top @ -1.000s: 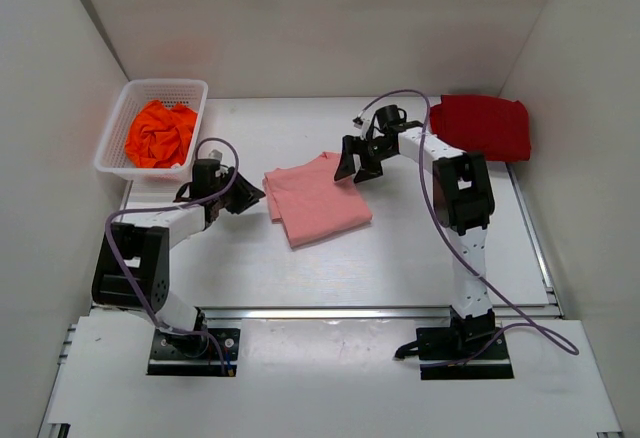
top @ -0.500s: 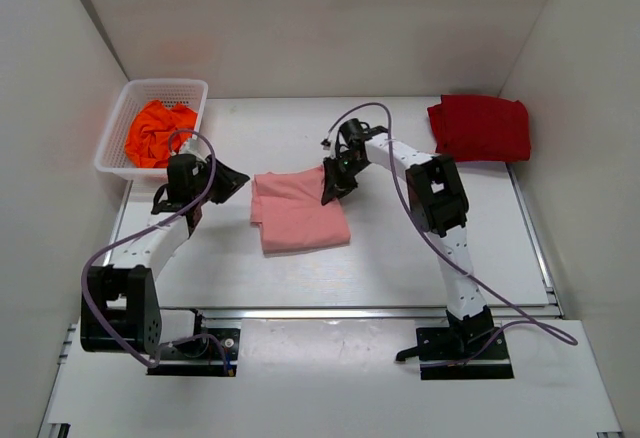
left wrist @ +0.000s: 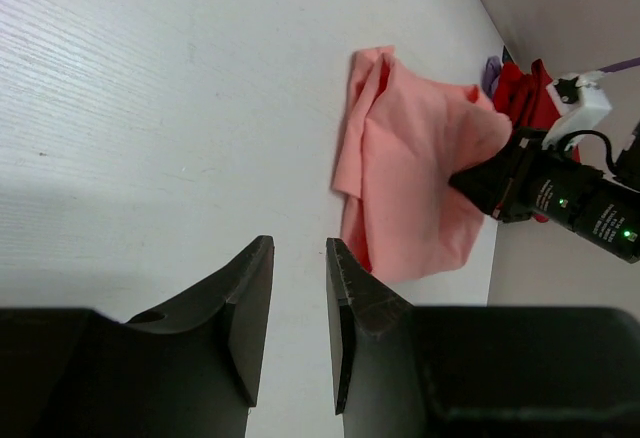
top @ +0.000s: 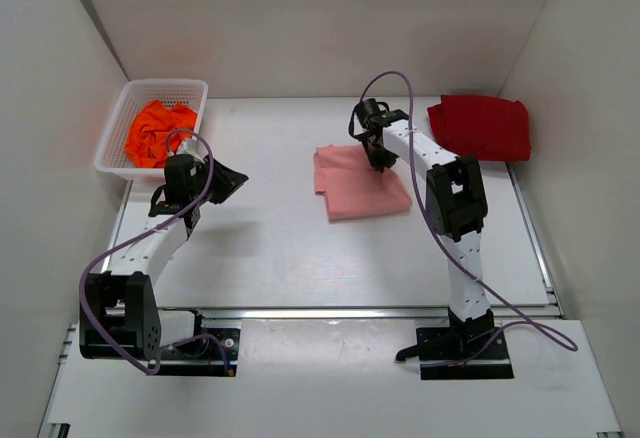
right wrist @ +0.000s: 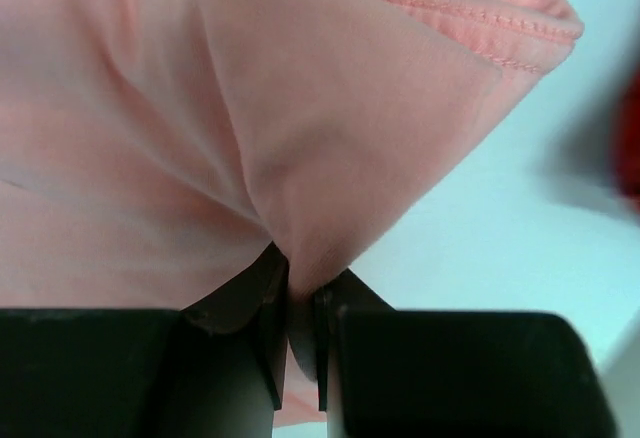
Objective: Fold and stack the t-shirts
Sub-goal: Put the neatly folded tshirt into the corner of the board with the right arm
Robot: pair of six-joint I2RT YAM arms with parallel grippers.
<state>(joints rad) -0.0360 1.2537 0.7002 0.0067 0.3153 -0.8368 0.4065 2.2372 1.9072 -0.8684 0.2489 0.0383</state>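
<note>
The top view looks steeply down from above and behind the 2 arm bases [top: 190, 343], set far enough back to take in the whole worktop [top: 270, 248] and the walls [top: 320, 28] around it. The left wrist view sits low, looking out past the left claw [left wrist: 298, 258] across the worktop to the salmon-pink t-shirt [left wrist: 410, 188] and the right claw [left wrist: 472, 180] gripping it, all of which the top view also holds. The right wrist view is pressed right up to that same t-shirt, with cloth filling most of the frame beyond its own fingers [right wrist: 240, 313].
</note>
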